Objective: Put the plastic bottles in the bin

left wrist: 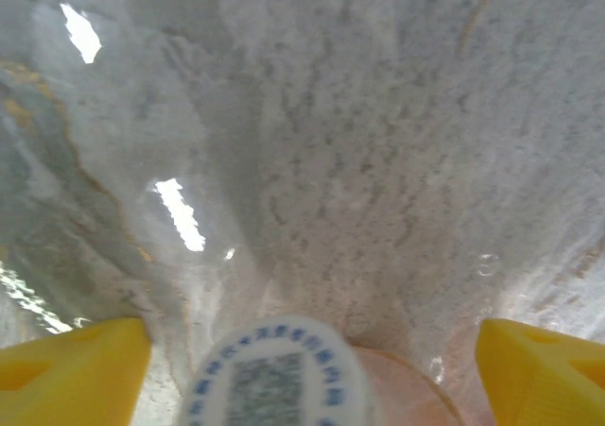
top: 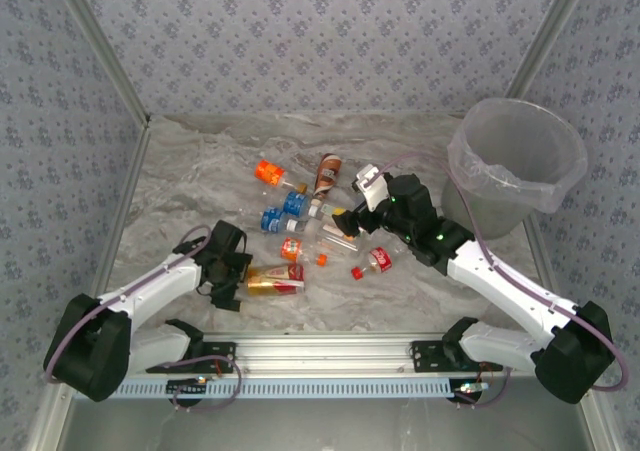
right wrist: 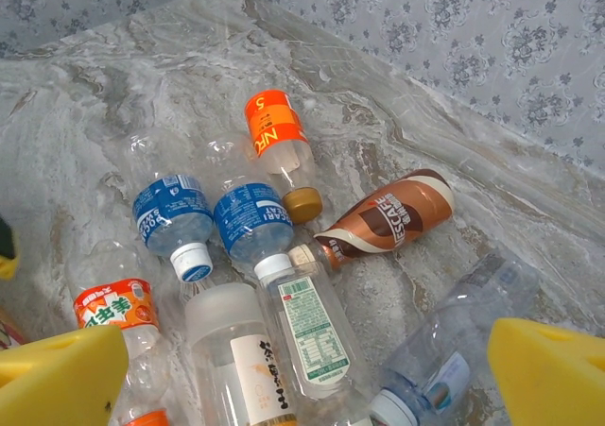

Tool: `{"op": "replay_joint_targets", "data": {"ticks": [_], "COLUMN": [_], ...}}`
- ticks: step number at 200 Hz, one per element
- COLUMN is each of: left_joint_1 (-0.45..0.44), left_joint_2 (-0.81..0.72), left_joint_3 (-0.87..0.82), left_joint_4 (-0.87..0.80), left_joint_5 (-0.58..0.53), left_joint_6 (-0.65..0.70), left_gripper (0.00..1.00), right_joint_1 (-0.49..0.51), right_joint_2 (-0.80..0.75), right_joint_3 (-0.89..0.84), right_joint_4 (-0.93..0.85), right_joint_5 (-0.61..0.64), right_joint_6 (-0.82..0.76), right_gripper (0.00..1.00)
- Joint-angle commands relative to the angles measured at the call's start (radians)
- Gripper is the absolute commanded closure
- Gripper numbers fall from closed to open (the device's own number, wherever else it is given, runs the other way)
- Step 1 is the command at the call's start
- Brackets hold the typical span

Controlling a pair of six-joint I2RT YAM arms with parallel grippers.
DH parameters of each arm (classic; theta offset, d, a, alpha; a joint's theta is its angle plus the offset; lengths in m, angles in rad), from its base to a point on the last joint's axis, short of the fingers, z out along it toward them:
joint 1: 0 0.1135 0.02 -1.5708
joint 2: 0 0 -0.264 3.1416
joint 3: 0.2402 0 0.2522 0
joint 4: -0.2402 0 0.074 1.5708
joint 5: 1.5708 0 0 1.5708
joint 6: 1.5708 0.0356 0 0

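I'm working over a grey-veined marble desk (top: 190,171) walled in by grey flowered wallpaper (top: 300,31); the bin (top: 515,166) stands at the far right corner, well apart from the bottles (top: 300,221) strewn mid-desk. The overhead view gives me a red-labelled yellow bottle (top: 275,279) by the left arm (top: 160,281), while the left wrist view shows a white cap (left wrist: 274,379) between the left jaws, which are spread clear of it. The right jaws are spread wide above the heap, where I count eight: two blue-labelled (right wrist: 175,213), one orange (right wrist: 274,133), one brown (right wrist: 392,223), one orange-and-red (right wrist: 113,308), three clear (right wrist: 307,327).
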Motion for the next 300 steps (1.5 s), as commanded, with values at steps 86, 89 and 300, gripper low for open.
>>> {"op": "replay_joint_targets", "data": {"ticks": [86,89,300], "left_joint_1": [0.0,0.001,0.018], "left_joint_2": [-0.007,-0.009,-0.017], "left_joint_3": [0.032,0.036,0.626], "left_joint_4": [0.13,0.128,0.294], "left_joint_5": [-0.059,-0.062,0.068], "left_joint_6": [0.018,0.022,1.147], "left_gripper": [0.81,0.83,1.0], "right_joint_1": [0.004,0.005,0.163], "right_joint_2": [-0.007,-0.007,0.365], "right_joint_3": [-0.018,-0.018,0.186], "right_joint_4": [0.018,0.017,0.284], "right_joint_5": [-0.009,-0.011,-0.364], "right_joint_6": [0.045,0.049,0.411], "right_gripper": [0.0,0.0,0.0]}}
